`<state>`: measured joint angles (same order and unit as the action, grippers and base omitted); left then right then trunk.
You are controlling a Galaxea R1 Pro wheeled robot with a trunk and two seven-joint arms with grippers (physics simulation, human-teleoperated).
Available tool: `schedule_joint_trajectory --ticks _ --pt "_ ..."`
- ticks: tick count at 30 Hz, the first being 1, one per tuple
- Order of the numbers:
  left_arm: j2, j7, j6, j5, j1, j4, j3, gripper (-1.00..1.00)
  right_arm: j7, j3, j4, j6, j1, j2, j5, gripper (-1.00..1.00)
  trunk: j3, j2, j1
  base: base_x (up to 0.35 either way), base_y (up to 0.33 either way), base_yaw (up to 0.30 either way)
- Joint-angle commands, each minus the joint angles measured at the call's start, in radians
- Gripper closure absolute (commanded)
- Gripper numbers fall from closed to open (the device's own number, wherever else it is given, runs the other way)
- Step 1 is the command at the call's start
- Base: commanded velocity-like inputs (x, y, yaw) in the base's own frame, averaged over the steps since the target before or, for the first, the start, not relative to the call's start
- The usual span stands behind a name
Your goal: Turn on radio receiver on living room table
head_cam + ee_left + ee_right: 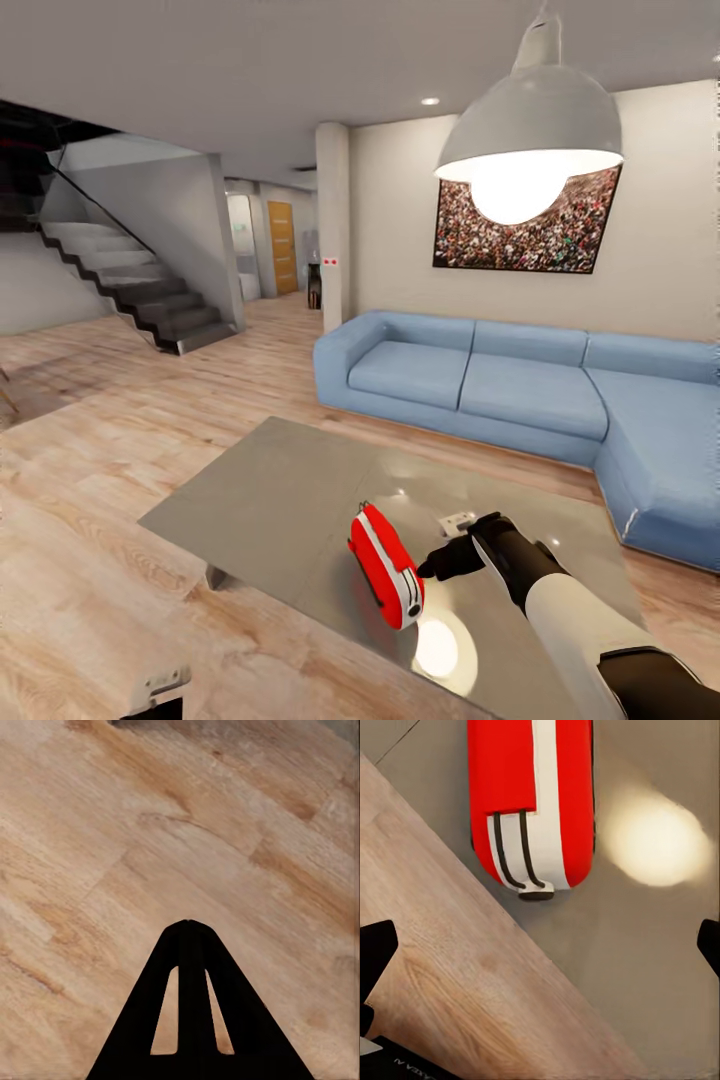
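- While the radio receiver [386,566] stands on the table [270,500] at lower centre, the right gripper [432,570], fingers apart, seems just beside it.
- Left gripper [189,924] is closed over floor [112,832].

Wood plank floor [90,600], blue sofa [520,390], staircase [130,285], pendant lamp [530,150]

The small red and white box radio [531,802] is cut by the edge of the right wrist view, so its front with dial cannot be seen. In the head view it [386,566] shows its long red top and one end. The black right gripper [432,566] hides part of the grey glossy table [270,500]. The blue sectional sofa [520,390] runs out of the picture.
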<state>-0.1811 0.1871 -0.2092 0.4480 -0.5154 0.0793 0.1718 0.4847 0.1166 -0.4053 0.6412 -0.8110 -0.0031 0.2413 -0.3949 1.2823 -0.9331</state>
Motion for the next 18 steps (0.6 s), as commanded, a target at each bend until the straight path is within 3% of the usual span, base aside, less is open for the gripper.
schedule_joint_trajectory --ticks 1,7,18 --pt "0.0 0.0 0.0 0.0 0.0 0.0 0.0 1.0 0.0 0.0 0.0 0.0 0.0 0.0 0.0 -1.0 0.003 -0.007 0.004 -0.312 -0.154 0.0" --pt "0.0 0.0 0.0 0.0 0.0 0.0 0.0 1.0 -0.002 -0.001 0.0 -0.001 0.0 0.0 0.001 -1.0 0.022 -0.049 0.027 -0.238 -0.121 0.0" --pt "-0.001 0.0 0.0 0.0 0.0 0.0 0.0 1.0 -0.075 -0.001 0.085 -0.02 0.002 -0.005 0.0 -1.0 0.056 -0.126 0.069 -0.021 -0.011 0.0"
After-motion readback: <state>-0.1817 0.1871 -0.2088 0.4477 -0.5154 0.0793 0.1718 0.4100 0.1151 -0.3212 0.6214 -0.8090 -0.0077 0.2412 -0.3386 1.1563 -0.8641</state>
